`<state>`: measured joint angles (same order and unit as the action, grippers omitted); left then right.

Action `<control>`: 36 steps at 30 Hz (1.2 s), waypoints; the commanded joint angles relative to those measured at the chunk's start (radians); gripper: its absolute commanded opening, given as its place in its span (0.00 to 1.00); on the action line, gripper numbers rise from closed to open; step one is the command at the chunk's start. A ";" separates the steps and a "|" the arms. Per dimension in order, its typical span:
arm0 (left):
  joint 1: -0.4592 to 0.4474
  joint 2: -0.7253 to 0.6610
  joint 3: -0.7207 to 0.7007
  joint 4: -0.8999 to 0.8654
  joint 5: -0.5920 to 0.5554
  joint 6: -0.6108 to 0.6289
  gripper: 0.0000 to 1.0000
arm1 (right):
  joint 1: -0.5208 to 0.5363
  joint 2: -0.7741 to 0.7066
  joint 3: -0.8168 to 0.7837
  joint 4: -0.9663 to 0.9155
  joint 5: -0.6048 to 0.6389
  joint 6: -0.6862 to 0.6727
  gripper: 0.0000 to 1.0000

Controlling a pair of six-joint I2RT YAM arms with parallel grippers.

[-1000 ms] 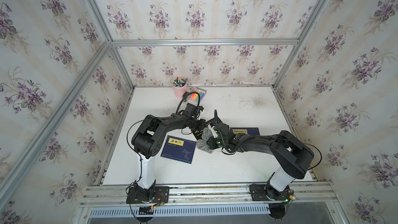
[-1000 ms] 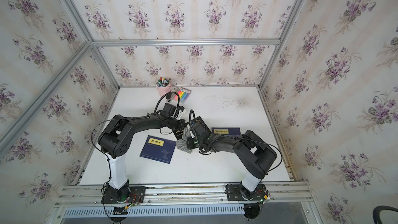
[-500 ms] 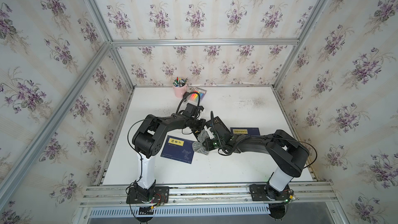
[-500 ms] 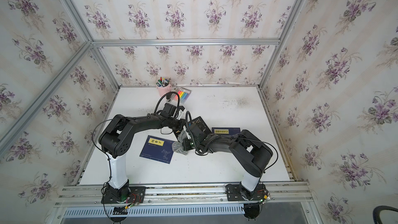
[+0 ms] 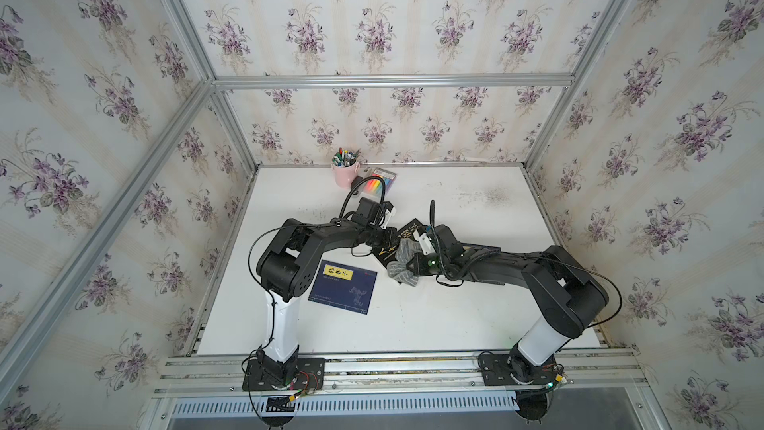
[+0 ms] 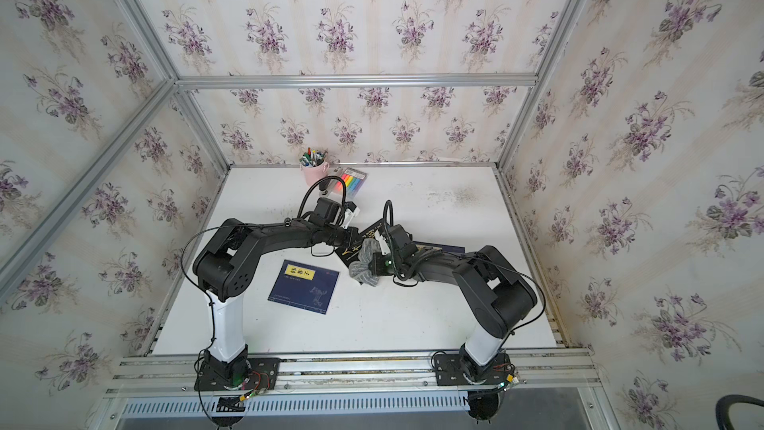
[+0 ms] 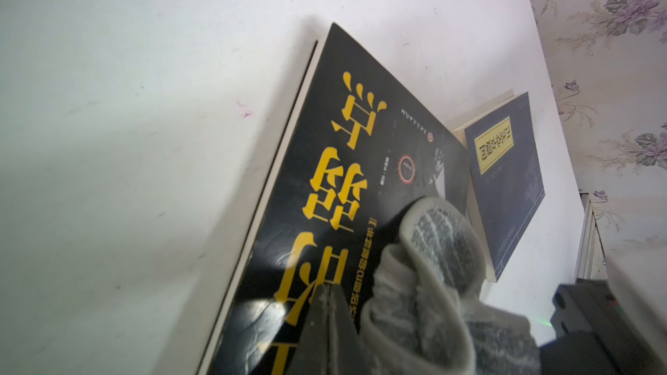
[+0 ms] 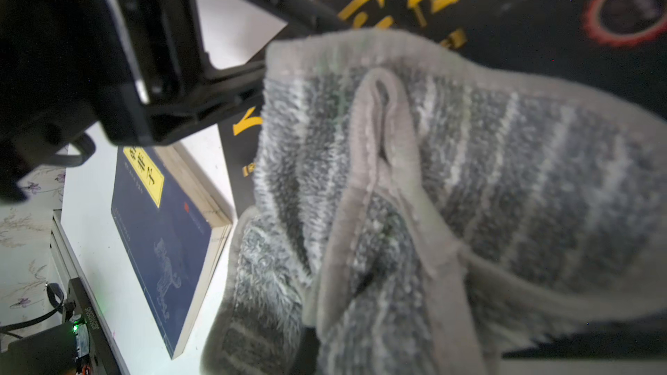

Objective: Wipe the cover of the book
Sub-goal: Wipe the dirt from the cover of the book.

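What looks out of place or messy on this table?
The black book lies diagonally on the white table. The grey striped cloth is bunched up, partly on that book and partly on the table. Toward the back, a dark speckled smudge stains the surface.

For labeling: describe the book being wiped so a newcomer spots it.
On the white table, find the grey striped cloth mid-table; the book lies partly under it. Unlike the two navy books beside it, its cover is black with large yellow lettering.
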<state>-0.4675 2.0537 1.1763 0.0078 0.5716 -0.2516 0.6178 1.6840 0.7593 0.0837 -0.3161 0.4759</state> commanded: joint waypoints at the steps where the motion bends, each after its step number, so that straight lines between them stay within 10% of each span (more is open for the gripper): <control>1: -0.001 0.028 -0.016 -0.195 -0.142 0.011 0.00 | -0.042 0.016 0.004 -0.104 0.053 -0.032 0.00; 16: 0.000 0.029 -0.014 -0.205 -0.146 0.020 0.00 | -0.332 0.014 -0.002 -0.098 0.050 -0.059 0.00; 36: 0.000 0.049 -0.006 -0.195 -0.136 0.008 0.00 | -0.102 0.098 0.012 -0.027 0.011 0.019 0.00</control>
<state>-0.4622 2.0659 1.1862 -0.0002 0.5930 -0.2508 0.4816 1.7546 0.7822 0.1921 -0.2955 0.4541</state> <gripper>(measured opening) 0.048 0.071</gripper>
